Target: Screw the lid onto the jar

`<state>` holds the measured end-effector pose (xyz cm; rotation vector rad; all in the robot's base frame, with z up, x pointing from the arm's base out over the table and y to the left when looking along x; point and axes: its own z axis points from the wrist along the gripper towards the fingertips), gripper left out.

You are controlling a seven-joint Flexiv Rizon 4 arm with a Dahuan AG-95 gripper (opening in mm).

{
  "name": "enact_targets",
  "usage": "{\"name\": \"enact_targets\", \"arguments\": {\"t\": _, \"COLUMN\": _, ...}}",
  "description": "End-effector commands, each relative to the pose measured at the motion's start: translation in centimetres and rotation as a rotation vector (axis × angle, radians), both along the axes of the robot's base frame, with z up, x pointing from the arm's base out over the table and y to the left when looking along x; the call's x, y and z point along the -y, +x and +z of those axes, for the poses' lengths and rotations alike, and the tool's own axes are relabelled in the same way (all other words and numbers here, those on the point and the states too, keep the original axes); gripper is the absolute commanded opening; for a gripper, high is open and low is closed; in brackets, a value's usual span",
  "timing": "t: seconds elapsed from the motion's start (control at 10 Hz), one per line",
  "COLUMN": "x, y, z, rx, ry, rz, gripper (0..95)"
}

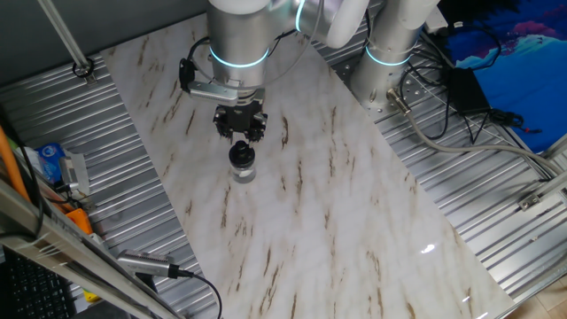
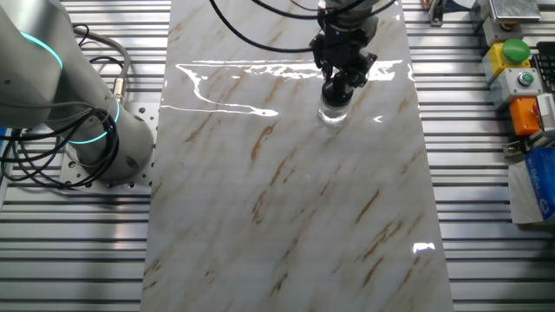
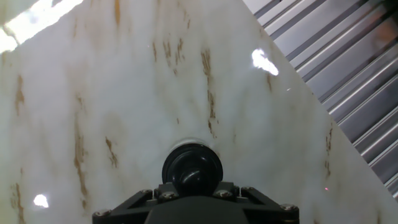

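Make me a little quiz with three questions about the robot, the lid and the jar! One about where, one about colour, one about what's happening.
1. Where is the jar?
A. on the marble board
B. on the metal slats
C. lifted in the air

2. What colour is the lid?
A. red
B. black
C. white

3. Where is the lid right now?
A. lying flat beside the jar
B. on top of the jar, right under the pincer
C. far away at the table's edge

Answers:
1 C, both fixed views show the jar lifted above the marble board.
2 B, the hand view shows a round black cap.
3 B, the fixed views show the black lid sitting over the clear jar with the pincer just above it; whether it grips the lid cannot be told.
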<state>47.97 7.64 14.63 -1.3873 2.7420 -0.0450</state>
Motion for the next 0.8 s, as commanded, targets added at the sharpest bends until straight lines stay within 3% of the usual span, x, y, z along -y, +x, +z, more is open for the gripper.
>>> {"name": "enact_targets", "arguments": {"t": 0.1, "x": -0.05, "y": -0.03, "z": 0.13, "rx": -0.005, "ry": 0.006, "rz": -0.011, "gripper": 38.0}}
{"name": "enact_targets", "arguments": {"t": 0.8, "x": -0.41, "y": 0.48, "z": -0.15, "rx": -0.022, "ry": 0.018, "rz": -0.025, "gripper": 38.0}}
